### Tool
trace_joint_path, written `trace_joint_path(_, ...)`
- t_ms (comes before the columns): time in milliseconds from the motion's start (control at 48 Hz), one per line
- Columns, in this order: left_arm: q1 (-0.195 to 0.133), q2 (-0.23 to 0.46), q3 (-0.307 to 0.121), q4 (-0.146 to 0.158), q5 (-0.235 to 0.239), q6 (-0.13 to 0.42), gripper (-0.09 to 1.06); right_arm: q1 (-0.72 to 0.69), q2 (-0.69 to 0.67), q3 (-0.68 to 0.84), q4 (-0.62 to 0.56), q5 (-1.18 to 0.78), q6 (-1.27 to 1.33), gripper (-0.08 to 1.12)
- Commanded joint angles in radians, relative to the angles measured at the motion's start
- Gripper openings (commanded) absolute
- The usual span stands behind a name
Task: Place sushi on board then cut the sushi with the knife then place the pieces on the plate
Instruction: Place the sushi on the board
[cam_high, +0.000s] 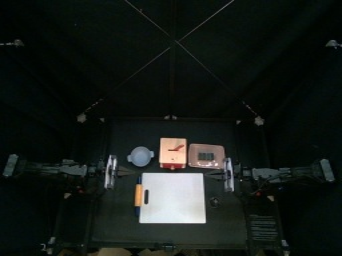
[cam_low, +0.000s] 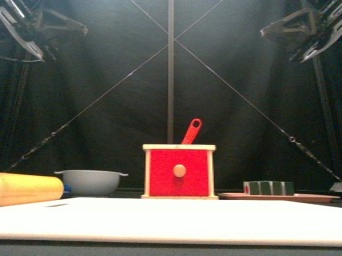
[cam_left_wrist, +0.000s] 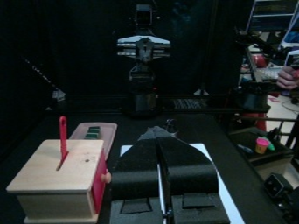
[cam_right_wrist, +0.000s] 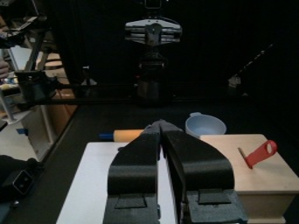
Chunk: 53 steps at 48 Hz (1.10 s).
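At 9 o'clock of the white board (cam_high: 174, 202) the left gripper (cam_high: 112, 172) is seen, jaws pressed together. The sushi (cam_low: 274, 187) is found on the pink plate (cam_low: 310, 198) at 1 o'clock. At 3 o'clock the right gripper (cam_high: 229, 173) is seen, jaws together.

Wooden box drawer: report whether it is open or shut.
Shut: the red drawer front sits flush within the wooden box frame.

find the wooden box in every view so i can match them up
top view: wooden box mid-table, just behind the white cutting board
front view: box at centre, red drawer front facing us
left wrist view: box beside the board
right wrist view: box beside the board
shared landmark: red handle standing up from its top
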Motion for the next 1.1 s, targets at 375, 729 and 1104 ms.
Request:
trace_joint_path(375, -0.002, 0.149, -0.052, 0.005, -0.051, 0.005, 0.0, -0.255, 0.089, -0.101, 0.049, 0.344, 0.018, 0.03)
trace_joint_path(729, 0.032, 0.23, -0.071, 0.011, -0.051, 0.006, 0.0, -0.428, 0.213, -0.178, -0.141, 0.609, 0.011, 0.05)
trace_joint_path(1104, 0.058, 0.23, -0.06, 0.011, -0.051, 0.006, 0.0, -0.495, 0.393, -0.229, -0.279, 0.652, 0.003, 0.45)
